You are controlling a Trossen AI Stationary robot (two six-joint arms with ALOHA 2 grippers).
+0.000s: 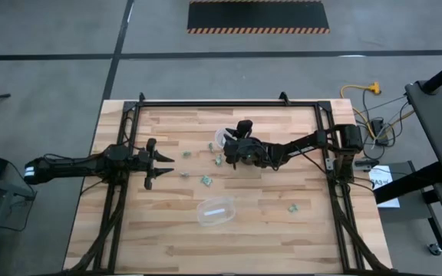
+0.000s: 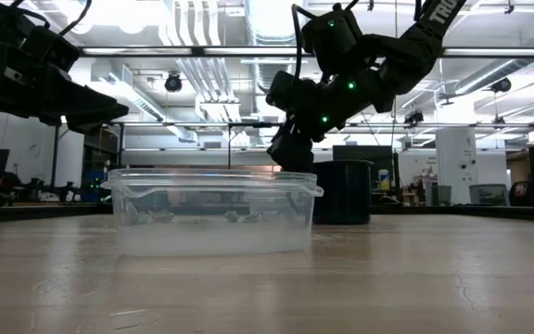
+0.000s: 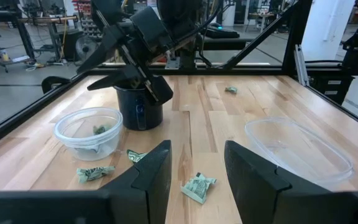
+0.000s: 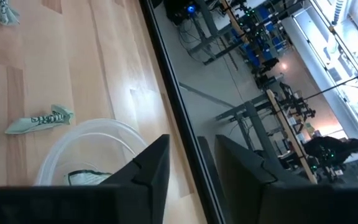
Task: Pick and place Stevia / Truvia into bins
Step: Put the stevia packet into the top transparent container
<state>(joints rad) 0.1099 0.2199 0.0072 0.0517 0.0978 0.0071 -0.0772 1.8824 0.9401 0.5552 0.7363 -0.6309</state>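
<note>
Right gripper (image 1: 222, 146) over the small round clear cup (image 1: 221, 139) near the middle of the far half of the tabletop, fingers parted a little with nothing between them; one green packet already lying in the cup (image 4: 86, 178). Black mug (image 3: 139, 107) standing just beside the cup, under the right arm. Left gripper (image 1: 162, 163) waiting above the board toward the left edge, fingers spread moderately and empty.

Stevia packets scattered loose on the wood: one just beside the cup toward the left edge (image 1: 186, 152), one close by the right arm near the cup (image 1: 216, 160), three more toward the middle (image 1: 183, 174) (image 1: 206, 181) and left, and one well apart toward the near right corner (image 1: 291, 207). Larger oval clear tub (image 1: 215, 211) toward the near edge, not the target.

Risks from here, as judgement:
- Knocking the light cup over or sliding it when lifting away, given the mug crowding the arm
- Failing to pinch a flat, crumpled packet off the wood, or merely pushing it along the board
- Dropping a packet into the oval tub by mistake, being clear plastic like the cup
- Arms crossing paths if both reach for the packets between them
</note>
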